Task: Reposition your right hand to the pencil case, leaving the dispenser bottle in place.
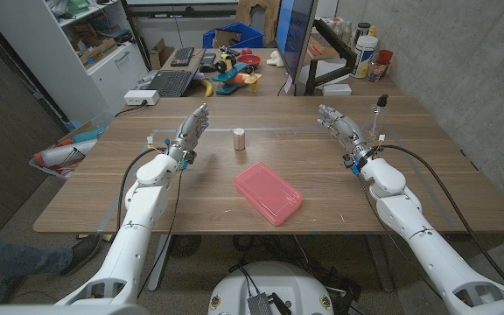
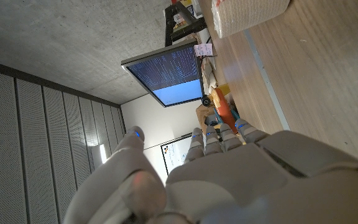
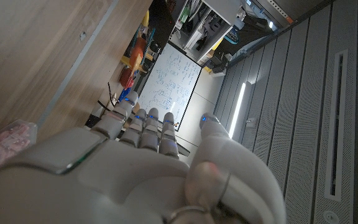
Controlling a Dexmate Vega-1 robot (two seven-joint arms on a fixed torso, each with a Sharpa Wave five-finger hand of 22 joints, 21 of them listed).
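Evidently the right hand (image 1: 339, 125) held nothing, fingers apart, beside the slim clear dispenser bottle (image 1: 379, 116); next, I judged, it should swing inward and nearer its own forearm to the flat pink plastic pencil case (image 1: 268, 192).

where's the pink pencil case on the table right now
In the head view, the flat pink translucent plastic pencil case lies near the table's middle, between the two arms, just in front of a small tan cylinder.
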